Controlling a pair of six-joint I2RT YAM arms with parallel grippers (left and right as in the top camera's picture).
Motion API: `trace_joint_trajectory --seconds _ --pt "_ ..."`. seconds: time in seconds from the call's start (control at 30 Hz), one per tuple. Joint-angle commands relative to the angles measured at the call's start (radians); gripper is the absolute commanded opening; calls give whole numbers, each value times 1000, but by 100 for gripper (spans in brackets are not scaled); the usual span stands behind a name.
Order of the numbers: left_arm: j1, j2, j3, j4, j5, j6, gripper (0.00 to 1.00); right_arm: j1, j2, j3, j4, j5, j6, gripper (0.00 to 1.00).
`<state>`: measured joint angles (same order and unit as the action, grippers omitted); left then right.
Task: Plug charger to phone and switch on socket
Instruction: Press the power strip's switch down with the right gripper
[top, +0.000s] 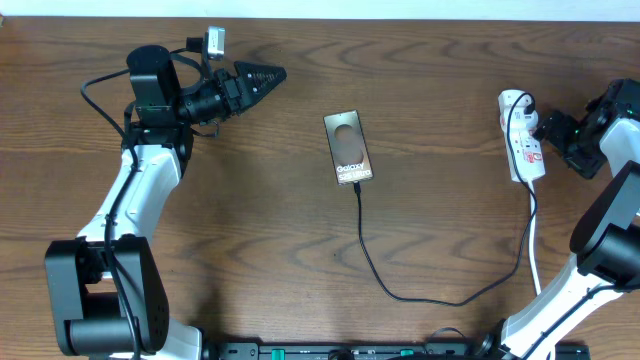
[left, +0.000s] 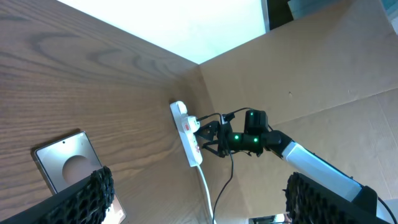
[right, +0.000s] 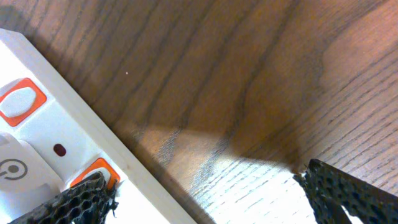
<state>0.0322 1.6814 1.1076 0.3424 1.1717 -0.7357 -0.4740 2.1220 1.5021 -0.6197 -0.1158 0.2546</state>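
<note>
Right jaws: spread wide, holding nothing. In the wrist view one black mesh-textured finger (right: 74, 202) lies over the long edge of the narrow white plastic power strip (right: 56, 124), just beside an orange-red rocker switch (right: 93, 174). The other finger (right: 351, 193) is over bare wood. Cannot tell whether the finger touches the strip, nor the switch position.

Left jaws: also wide, empty. Both fingers (left: 93, 193) frame the wrist view from its lower corners. Overhead, the left arm (top: 140, 190) keeps them toward the back of the brown wood-grain tabletop (top: 440, 80), a little left of the middle, aimed rightward, well apart from everything else.

Power strip sits at the far right, lengthwise front to back. A black plug (top: 522, 105) occupies its far end, and a white cord (top: 537, 250) leaves its near end toward the front edge.

Flat bronze-grey rectangular phone (top: 348, 148) with white "Galaxy" lettering lies mid-table, between the arms.

Thin black charger cable (top: 420, 298) meets the phone's near short edge, loops forward and right, then runs up to the strip. Cannot tell how deep the tip is seated.
</note>
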Motion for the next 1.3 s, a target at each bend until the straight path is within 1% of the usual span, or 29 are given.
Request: trace_joint_trajectory --seconds 0.0,0.13,0.47,0.73,0.8,0.83,0.87,0.97,1.1,1.27 --pt "3 -11 8 3 1 3 89 49 31 -44 -6 -70 -51 99" --pt "3 -11 8 3 1 3 90 50 31 -45 -9 -124 -81 99" --pt "3 -11 8 3 1 3 89 50 31 -45 -17 -160 -103 99" --pt "3 -11 8 3 1 3 90 50 32 -48 -27 -143 -103 99" --pt "3 -11 8 3 1 3 90 49 27 -45 -27 -113 -103 94" --pt "3 -11 8 3 1 3 90 47 18 -39 -38 -88 -103 96" --pt "3 -11 8 3 1 3 90 43 6 -28 -61 -64 -104 96" --pt "3 -11 8 3 1 3 90 31 -57 -2 -100 -43 -159 93" --pt "3 -11 8 3 1 3 90 23 -155 2 -108 -11 -275 97" --pt "3 -11 8 3 1 3 90 16 -198 2 -132 201 -274 99"
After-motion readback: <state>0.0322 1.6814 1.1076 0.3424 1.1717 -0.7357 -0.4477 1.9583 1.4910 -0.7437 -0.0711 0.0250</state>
